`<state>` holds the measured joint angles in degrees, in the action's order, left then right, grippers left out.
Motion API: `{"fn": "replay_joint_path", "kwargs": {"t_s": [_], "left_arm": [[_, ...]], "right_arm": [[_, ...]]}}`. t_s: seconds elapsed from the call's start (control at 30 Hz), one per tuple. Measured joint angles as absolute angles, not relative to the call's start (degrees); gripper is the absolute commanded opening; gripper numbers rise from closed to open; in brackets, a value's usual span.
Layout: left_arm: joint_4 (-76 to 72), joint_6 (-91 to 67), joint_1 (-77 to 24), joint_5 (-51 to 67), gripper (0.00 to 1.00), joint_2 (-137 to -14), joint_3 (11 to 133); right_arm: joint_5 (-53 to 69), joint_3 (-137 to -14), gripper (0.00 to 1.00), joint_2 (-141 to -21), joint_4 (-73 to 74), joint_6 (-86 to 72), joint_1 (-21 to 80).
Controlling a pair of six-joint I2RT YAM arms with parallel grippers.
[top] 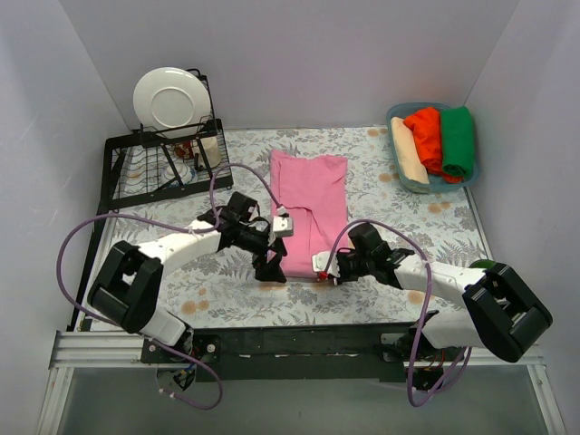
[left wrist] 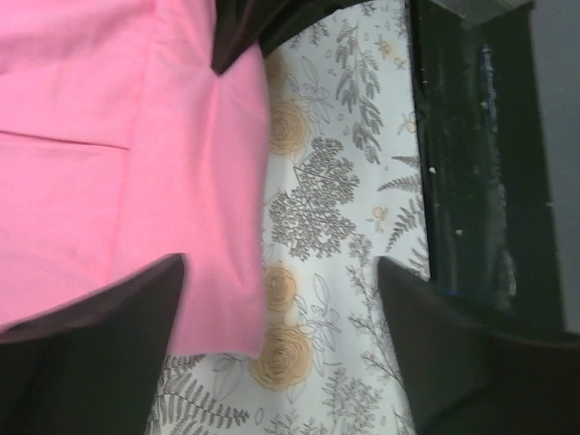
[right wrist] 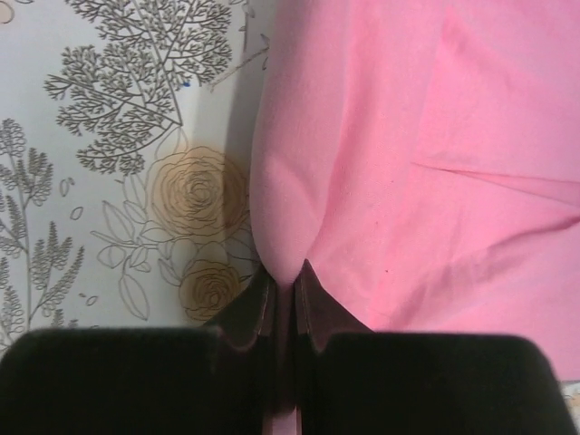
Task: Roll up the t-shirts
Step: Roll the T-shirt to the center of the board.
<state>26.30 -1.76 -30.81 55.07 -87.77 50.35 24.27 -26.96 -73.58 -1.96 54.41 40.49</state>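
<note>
**A:** As you sweep rightward, what's there?

**B:** Dish rack point(top: 136, 165) with white plate point(top: 169, 98); folded pink t-shirt point(top: 313, 195) at centre, left gripper point(top: 271, 265) gaping over its near corner, right gripper point(right wrist: 284, 276) pinching its near edge; blue basket point(top: 415, 185) of rolled shirts point(top: 426, 136), far right.

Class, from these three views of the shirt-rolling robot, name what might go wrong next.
1. The right gripper pinches only a small fold at the edge of the pink t-shirt; the cloth may slip free.
2. The left gripper stands open astride the other corner, holding nothing; a one-sided pull could skew the roll.
</note>
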Motion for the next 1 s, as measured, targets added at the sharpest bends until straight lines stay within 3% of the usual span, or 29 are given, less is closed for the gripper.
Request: {"fn": "replay_joint_path", "kwargs": {"t_s": [0.27,0.43,0.6,0.7,0.77,0.87,1.0], "left_arm": [[11.5,0.5,-36.1,45.4,0.94,-84.7,41.0],[6.3,2.9,-38.7,41.4,0.74,-84.6,36.5],[1.4,5.3,-41.8,36.1,0.61,-84.2,33.6],[-0.8,6.6,-43.1,33.4,0.47,-83.3,32.2],[-1.6,7.3,-43.5,31.8,0.28,-83.1,32.1],[-1.1,8.0,-43.7,30.6,0.12,-83.1,32.4],[4.1,7.9,-43.7,30.7,0.0,-83.2,35.6]], "right_arm": [[25.9,-27.1,0.05,-73.0,2.3,53.5,40.3],[27.3,-28.2,0.06,-73.3,4.6,51.6,39.2],[29.0,-29.6,0.06,-74.7,6.7,50.2,38.2],[30.1,-31.0,0.06,-76.0,8.2,49.8,37.8],[30.9,-32.1,0.06,-77.0,9.5,49.7,37.7],[31.9,-33.8,0.04,-78.3,11.8,49.6,37.3],[33.5,-36.7,0.01,-79.7,16.4,49.7,36.6]]}}
